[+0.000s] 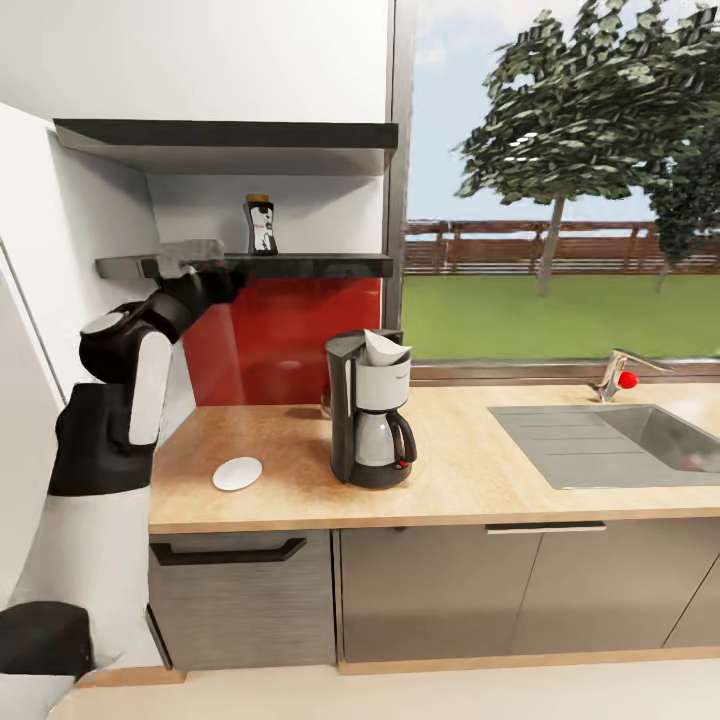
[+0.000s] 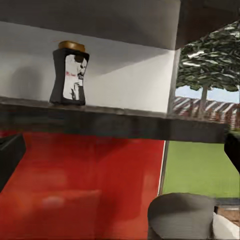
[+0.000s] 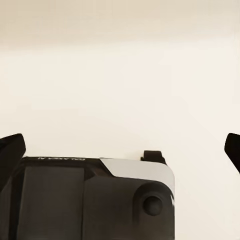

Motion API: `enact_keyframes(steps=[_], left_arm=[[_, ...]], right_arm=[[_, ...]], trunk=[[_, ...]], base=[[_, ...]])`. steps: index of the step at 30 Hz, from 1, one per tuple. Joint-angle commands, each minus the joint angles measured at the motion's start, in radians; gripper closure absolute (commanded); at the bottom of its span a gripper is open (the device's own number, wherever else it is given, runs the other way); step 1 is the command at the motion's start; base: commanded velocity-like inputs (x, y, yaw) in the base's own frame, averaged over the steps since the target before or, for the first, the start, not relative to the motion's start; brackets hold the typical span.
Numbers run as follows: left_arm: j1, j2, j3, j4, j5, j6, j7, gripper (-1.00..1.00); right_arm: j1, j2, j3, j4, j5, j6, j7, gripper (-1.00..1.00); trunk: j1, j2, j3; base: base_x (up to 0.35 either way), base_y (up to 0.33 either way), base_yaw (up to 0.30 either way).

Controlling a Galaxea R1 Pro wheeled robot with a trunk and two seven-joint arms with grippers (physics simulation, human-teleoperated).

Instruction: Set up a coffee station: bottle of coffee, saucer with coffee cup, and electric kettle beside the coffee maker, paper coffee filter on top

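On the kitchen shelf (image 1: pixel 300 265), the bottle of coffee (image 1: pixel 260 224) stands beside the left gripper (image 1: pixel 190 255).

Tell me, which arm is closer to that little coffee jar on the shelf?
Left. Its gripper is raised to the shelf, just beside the jar. The right gripper hangs over bare pale floor, with no jar near.

Bottle of coffee on the kitchen shelf

The bottle of coffee (image 2: pixel 69 74) is seen upright on the kitchen shelf (image 2: pixel 115 120). A red wall panel (image 2: pixel 85 185) is seen below the shelf, and the grey top of the coffee maker (image 2: pixel 181 216) is seen near it.
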Motion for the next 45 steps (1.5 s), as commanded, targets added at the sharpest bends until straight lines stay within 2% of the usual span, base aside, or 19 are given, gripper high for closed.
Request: enact_keyframes(steps=[1,3,5,6,7,8,10,11,12,14,16,18,23,26,29,33,38,40,45], left_arm=[[-0.037,-0.006,-0.007,0.003,0.003,0.03,0.024,-1.0],[-0.093,-0.016,-0.029,0.014,0.003,0.083,0.067,-1.0],[-0.182,-0.024,-0.074,0.11,0.003,0.118,0.123,-1.0],[-0.199,-0.026,-0.082,0.136,0.002,0.12,0.131,-1.0],[-0.238,-0.031,-0.097,0.197,0.002,0.121,0.142,-1.0],[-0.327,-0.047,-0.12,0.347,-0.002,0.121,0.153,-1.0],[-0.424,-0.067,-0.131,0.513,-0.021,0.097,0.158,-1.0],[-0.468,-0.077,-0.134,0.591,-0.04,0.064,0.16,-1.0],[-0.57,-0.105,-0.137,0.805,-0.136,-0.059,0.162,-1.0],[-0.62,-0.122,-0.136,0.943,-0.21,-0.127,0.162,-1.0],[-0.638,-0.128,-0.136,1.026,-0.244,-0.172,0.163,-1.0],[-0.642,-0.128,-0.136,1.065,-0.257,-0.23,0.169,-1.0],[-0.636,-0.113,-0.125,1.065,-0.255,-0.258,0.189,-1.0],[-0.634,-0.104,-0.117,1.068,-0.257,-0.308,0.196,-1.0],[-0.634,-0.103,-0.114,1.072,-0.257,-0.336,0.234,-1.0],[-0.634,-0.103,-0.111,1.064,-0.251,-0.345,0.267,-1.0],[-0.634,-0.101,-0.1,1.058,-0.223,-0.346,0.262,-1.0],[-0.634,-0.099,-0.081,1.058,-0.21,-0.348,0.259,-1.0],[-0.634,-0.1,-0.066,1.058,-0.204,-0.351,0.258,-1.0]], right_arm=[[0.0,0.0,0.004,0.001,-0.005,-0.004,0.003,-1.0],[0.0,0.0,0.004,0.001,-0.005,-0.005,0.003,-1.0],[0.0,0.0,0.004,0.002,-0.003,-0.004,0.004,-1.0],[0.0,0.0,0.004,0.002,-0.003,-0.005,0.004,-1.0],[0.0,0.001,0.004,0.003,-0.002,-0.004,0.004,-1.0],[0.0,0.0,0.004,0.003,-0.002,-0.004,0.003,-1.0],[0.003,-0.006,0.004,0.003,-0.002,-0.004,0.003,-1.0],[0.009,-0.013,0.004,0.003,-0.002,-0.003,0.004,-1.0],[0.033,-0.034,0.004,0.003,-0.001,0.001,0.006,-1.0],[0.049,-0.063,0.005,0.004,0.0,0.003,0.007,-1.0],[0.059,-0.087,0.006,0.003,0.001,0.003,0.008,-1.0],[0.063,-0.096,0.02,0.003,0.001,0.003,0.007,-1.0],[0.064,-0.094,0.035,0.003,0.001,0.002,0.007,-1.0],[0.064,-0.096,0.036,0.003,0.001,0.002,0.006,-1.0],[0.064,-0.095,0.037,0.003,0.0,0.001,0.006,-1.0],[0.064,-0.095,0.037,0.003,-0.001,0.001,0.006,-1.0],[0.065,-0.097,0.037,0.003,-0.001,0.002,0.006,-1.0],[0.074,-0.101,0.037,0.003,-0.001,0.003,0.005,-1.0],[0.095,-0.102,0.037,0.003,-0.001,0.004,0.005,-1.0]], trunk=[[0.0,-0.001,-0.001],[0.0,-0.001,-0.001],[0.0,-0.001,-0.001],[0.0,-0.001,-0.001],[0.0,-0.001,-0.001],[0.0,-0.001,-0.001],[0.0,-0.001,-0.001],[0.0,-0.001,-0.001],[0.0,-0.001,-0.001],[0.0,-0.001,-0.001],[0.0,-0.001,-0.001],[0.0,-0.001,-0.001],[0.0,-0.001,-0.001],[0.0,-0.001,-0.001],[0.0,-0.001,-0.001],[0.0,-0.001,-0.001],[0.0,-0.001,-0.001],[0.0,-0.001,-0.001],[0.0,-0.001,-0.001]], base=[[0.0,0.0,0.0],[0.0,0.0,0.0],[0.0,0.0,0.0],[0.0,0.0,0.0],[0.0,0.0,0.0],[0.0,0.0,0.0],[0.0,0.0,0.0],[0.0,0.0,0.0],[0.0,0.0,0.0],[0.0,0.0,0.0],[0.0,0.0,0.0],[0.0,0.0,0.0],[0.0,0.0,0.0],[0.0,0.0,0.0],[0.0,0.0,0.0],[0.0,0.0,0.0],[0.037,0.0,0.0],[0.242,0.0,0.0],[0.323,0.0,0.0]])
